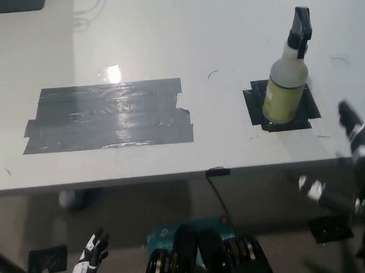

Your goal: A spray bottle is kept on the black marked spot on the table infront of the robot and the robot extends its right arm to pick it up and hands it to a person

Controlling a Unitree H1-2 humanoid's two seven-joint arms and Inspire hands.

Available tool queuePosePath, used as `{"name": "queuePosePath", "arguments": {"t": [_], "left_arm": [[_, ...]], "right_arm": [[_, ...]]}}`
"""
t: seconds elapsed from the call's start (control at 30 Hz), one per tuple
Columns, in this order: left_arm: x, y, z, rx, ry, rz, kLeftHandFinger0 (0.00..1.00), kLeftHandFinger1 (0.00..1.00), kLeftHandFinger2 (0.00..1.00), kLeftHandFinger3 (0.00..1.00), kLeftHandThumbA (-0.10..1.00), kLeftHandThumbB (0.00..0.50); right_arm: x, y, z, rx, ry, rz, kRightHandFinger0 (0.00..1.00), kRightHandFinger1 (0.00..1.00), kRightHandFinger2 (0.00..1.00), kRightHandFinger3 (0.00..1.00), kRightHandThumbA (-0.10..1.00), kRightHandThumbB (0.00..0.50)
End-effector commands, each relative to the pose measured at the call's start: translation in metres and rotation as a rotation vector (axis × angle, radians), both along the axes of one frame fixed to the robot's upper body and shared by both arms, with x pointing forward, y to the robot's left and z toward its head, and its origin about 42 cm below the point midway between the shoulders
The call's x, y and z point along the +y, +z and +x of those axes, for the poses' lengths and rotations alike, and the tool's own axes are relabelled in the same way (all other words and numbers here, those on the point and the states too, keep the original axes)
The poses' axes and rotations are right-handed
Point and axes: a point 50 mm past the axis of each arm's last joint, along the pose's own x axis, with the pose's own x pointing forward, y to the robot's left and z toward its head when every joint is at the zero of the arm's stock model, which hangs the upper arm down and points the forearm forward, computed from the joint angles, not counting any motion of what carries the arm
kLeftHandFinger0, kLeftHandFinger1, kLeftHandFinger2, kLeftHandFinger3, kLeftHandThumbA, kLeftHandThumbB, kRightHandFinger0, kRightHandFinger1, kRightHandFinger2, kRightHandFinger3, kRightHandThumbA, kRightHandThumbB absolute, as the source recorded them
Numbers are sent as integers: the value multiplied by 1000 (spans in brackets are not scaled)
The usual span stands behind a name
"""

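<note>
A spray bottle [286, 83] with a yellow-green label, a pale body and a black trigger head stands upright on the small black tape square [252, 105] at the table's right. My black right hand [349, 170] is at the right edge, below and to the right of the bottle, apart from it, with its fingers spread and nothing in it. At the bottom left, below the table's front edge, my white left hand [91, 260] rests with fingers apart and empty.
A large patch of grey-black tape [108, 116] covers the left middle of the white table [178, 45]. A black cable clip [218, 171] sits on the table's front edge. A dark object [10, 3] lies at the far left corner.
</note>
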Motion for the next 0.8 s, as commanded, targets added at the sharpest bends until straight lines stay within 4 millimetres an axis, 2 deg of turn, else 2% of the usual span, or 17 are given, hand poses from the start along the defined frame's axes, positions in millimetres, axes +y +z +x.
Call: {"name": "queuePosePath", "arguments": {"t": [0.0, 0.1, 0.2, 0.27, 0.33, 0.47, 0.53, 0.63, 0.77], "left_arm": [[3, 11, 3, -68, -14, 18, 1000, 1000, 1000, 1000, 1000, 348], [3, 11, 4, -71, -18, 21, 1000, 1000, 1000, 1000, 1000, 350], [3, 11, 4, -66, -21, 25, 1000, 1000, 1000, 1000, 1000, 356], [3, 10, 3, -66, -22, 23, 1000, 1000, 1000, 1000, 1000, 346], [3, 11, 4, -68, -25, 27, 1000, 1000, 1000, 1000, 1000, 341], [3, 11, 5, -75, -31, 42, 1000, 1000, 1000, 1000, 1000, 347], [4, 11, 6, -73, -34, 45, 1000, 1000, 1000, 1000, 1000, 346], [3, 11, 7, -72, -37, 50, 1000, 1000, 1000, 1000, 1000, 343], [2, 11, 7, -71, -37, 48, 1000, 1000, 1000, 1000, 1000, 355]], "right_arm": [[-7, 23, 37, 16, -40, 9, 1000, 1000, 1000, 1000, 1000, 366], [-6, 27, 59, 78, -67, 17, 1000, 1000, 1000, 1000, 1000, 389], [-5, 29, 78, 116, -79, 19, 1000, 1000, 1000, 1000, 1000, 353], [-4, 26, 95, 148, -80, 20, 1000, 1000, 1000, 1000, 1000, 350], [-3, 27, 111, 160, -86, 4, 1000, 1000, 1000, 1000, 1000, 379], [5, 28, 143, 194, -76, -22, 1000, 1000, 1000, 1000, 1000, 376], [7, 29, 153, 207, -82, -28, 1000, 1000, 1000, 1000, 1000, 372], [11, 29, 179, 257, -73, -25, 1000, 1000, 1000, 1000, 1000, 388], [16, 31, 196, 294, -84, -23, 1000, 1000, 1000, 1000, 1000, 377]]}}
